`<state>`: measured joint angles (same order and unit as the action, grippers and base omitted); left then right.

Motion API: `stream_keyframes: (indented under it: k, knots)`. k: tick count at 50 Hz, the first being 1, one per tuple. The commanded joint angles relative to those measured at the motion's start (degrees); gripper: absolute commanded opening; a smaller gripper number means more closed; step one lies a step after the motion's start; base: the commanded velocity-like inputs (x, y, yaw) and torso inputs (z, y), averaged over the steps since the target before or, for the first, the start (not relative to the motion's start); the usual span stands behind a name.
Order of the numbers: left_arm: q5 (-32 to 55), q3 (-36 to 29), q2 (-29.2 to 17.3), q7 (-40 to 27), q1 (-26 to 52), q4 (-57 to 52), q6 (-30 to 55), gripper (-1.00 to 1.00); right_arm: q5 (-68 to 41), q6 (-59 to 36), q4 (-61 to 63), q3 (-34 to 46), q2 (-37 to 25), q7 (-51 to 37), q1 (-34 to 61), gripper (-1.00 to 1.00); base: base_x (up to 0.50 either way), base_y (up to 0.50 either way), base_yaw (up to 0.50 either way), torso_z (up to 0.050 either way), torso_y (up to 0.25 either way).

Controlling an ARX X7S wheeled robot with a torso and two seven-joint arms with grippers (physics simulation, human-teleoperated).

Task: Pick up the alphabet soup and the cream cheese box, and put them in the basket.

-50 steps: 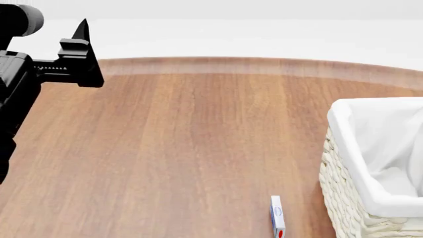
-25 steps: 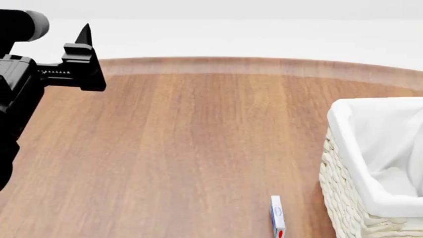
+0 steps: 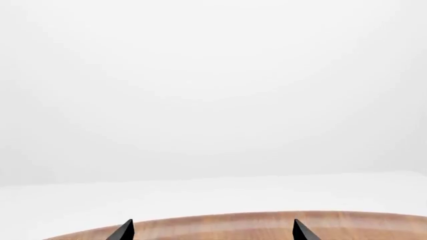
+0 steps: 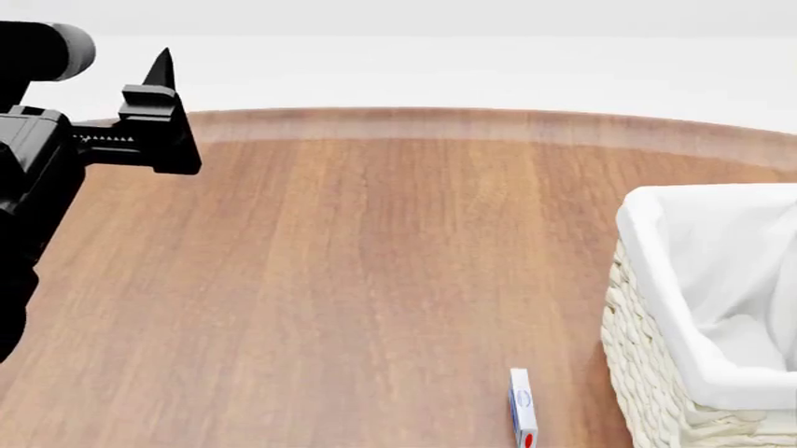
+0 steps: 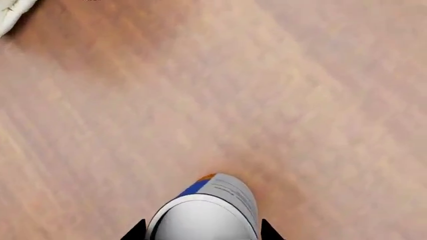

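The alphabet soup (image 5: 212,210), a can with a white top and a blue and yellow label, sits between the fingertips of my right gripper (image 5: 203,232), which is shut on its sides low over the wood. The cream cheese box (image 4: 522,409), thin and white with red and blue marks, lies at the near edge of the head view, just left of the basket (image 4: 641,327). My left gripper (image 4: 156,103) is raised at the far left, open and empty; its tips are spread wide in the left wrist view (image 3: 213,232). The right gripper is outside the head view.
The wooden table (image 4: 373,243) has a rounded far edge (image 4: 449,121). The basket's white liner (image 4: 734,271) fills the right side of the head view. A corner of the liner shows in the right wrist view (image 5: 13,10).
My left gripper has shifted slightly to the right. The basket and the cream cheese box have not moved.
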<state>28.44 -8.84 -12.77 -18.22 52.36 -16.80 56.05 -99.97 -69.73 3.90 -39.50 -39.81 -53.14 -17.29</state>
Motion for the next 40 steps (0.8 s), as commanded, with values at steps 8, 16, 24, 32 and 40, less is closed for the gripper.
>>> stream_keyframes:
  k: [8, 16, 24, 32, 40]
  knots:
    - [0.6, -0.1, -0.4, -0.4, -0.2, -0.1, -0.1, 1.00, 0.3, 0.4, -0.3, 2.6, 0.4, 1.9, 1.1, -1.00, 0.00, 0.00, 0.00, -0.002, 0.000]
    - [0.9, -0.2, -0.4, -0.5, -0.2, -0.1, -0.1, 1.00, -15.9, 2.9, 8.6, 3.1, -7.2, -11.3, 6.8, -1.00, 0.00, 0.00, 0.00, -0.001, 0.000]
    - [1.0, -0.3, -0.5, -0.6, -0.2, 0.2, -0.4, 1.00, -29.7, 12.6, 15.1, 11.9, -23.3, -23.6, 21.0, -1.00, 0.00, 0.00, 0.00, 0.000, 0.000]
    - [1.3, -0.1, -0.7, -0.6, -0.2, 0.2, -0.5, 1.00, -33.0, 18.7, 16.5, 27.2, -32.1, -24.4, 38.5, -1.00, 0.00, 0.00, 0.00, 0.000, 0.000]
    - [1.4, -0.3, -0.8, -0.8, -0.2, 0.3, -0.7, 1.00, -31.3, 19.0, 15.9, 33.9, -33.1, -24.4, 46.1, -1.00, 0.00, 0.00, 0.00, 0.000, 0.000]
